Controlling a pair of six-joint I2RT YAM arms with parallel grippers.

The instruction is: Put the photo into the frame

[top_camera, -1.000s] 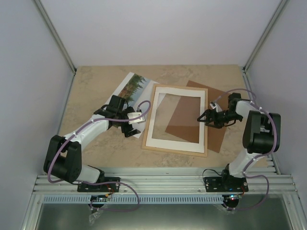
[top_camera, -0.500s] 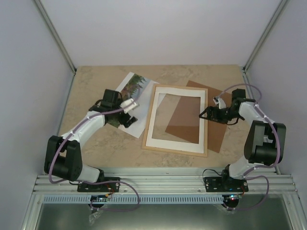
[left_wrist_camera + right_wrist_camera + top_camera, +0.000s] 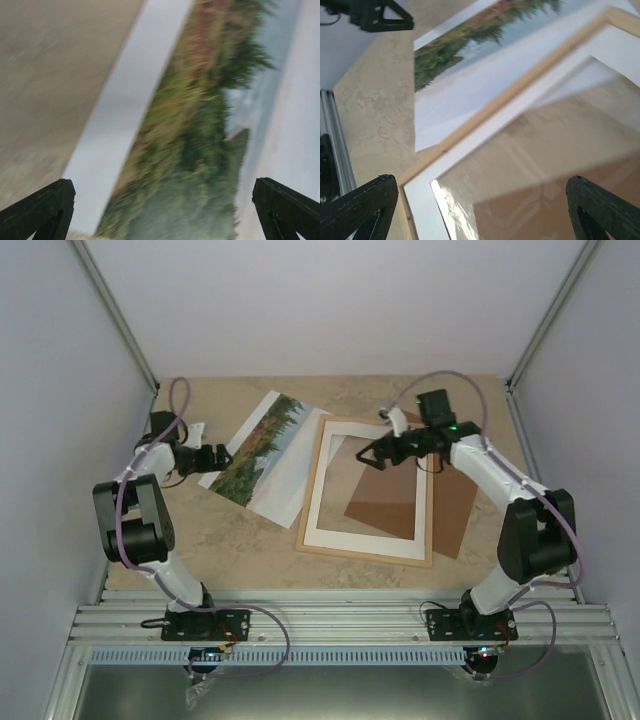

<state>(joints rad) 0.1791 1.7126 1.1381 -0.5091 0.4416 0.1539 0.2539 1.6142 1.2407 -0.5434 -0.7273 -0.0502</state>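
Both pairs spread wide, empty: left fingers (image 3: 37, 212) at the photo (image 3: 262, 438), right fingers (image 3: 602, 210) over the frame (image 3: 360, 557); best pinch the photo's edge only, lift flat.

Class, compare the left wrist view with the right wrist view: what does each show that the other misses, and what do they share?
Only the left wrist view: the blurred photo filling most of the picture. Only the right wrist view: the frame with its wooden edge, the white mat, the brown panel behind the window, and the right gripper, open. Both: the left gripper, the photo and the tan table.
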